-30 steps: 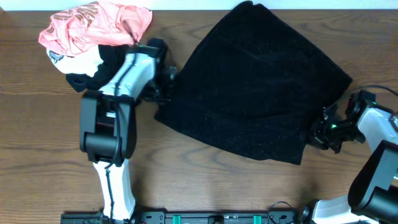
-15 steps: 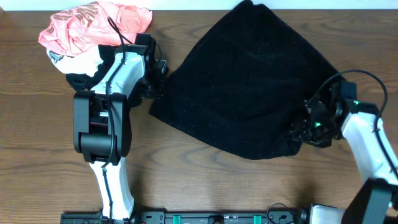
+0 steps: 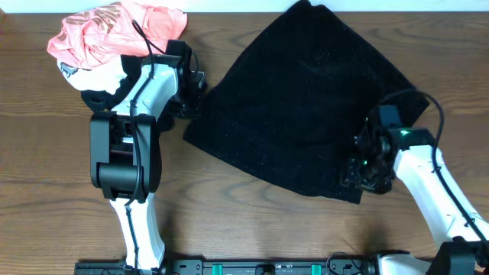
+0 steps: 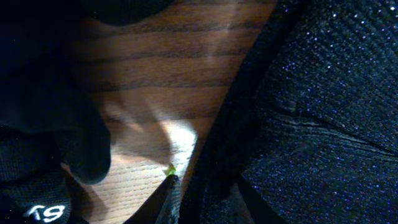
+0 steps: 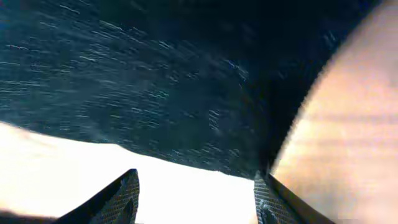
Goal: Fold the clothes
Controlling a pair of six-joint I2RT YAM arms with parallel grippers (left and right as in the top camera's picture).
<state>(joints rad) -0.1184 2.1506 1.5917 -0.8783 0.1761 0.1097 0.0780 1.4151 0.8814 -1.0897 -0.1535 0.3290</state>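
The clothes (image 3: 306,99), one large fuzzy black garment, lie spread over the middle of the wooden table (image 3: 46,168). My left gripper (image 3: 197,92) sits at the garment's left edge. In the left wrist view the left gripper (image 4: 206,182) has its fingers apart, and the dark hem of the clothes (image 4: 323,93) lies loosely between them. My right gripper (image 3: 355,174) hovers over the lower right corner. In the right wrist view the right gripper (image 5: 195,176) is wide open over bare table, with the clothes (image 5: 155,81) just ahead of its tips.
A salmon-pink garment (image 3: 114,30) lies bunched at the back left. White and black cloth (image 3: 99,80) sits under it, close beside my left arm. The table's far edge runs just behind both piles.
Both grippers have opened and let go of the garment. The right arm swung left and carried the lower right corner inward. The left arm shifted slightly up and left.
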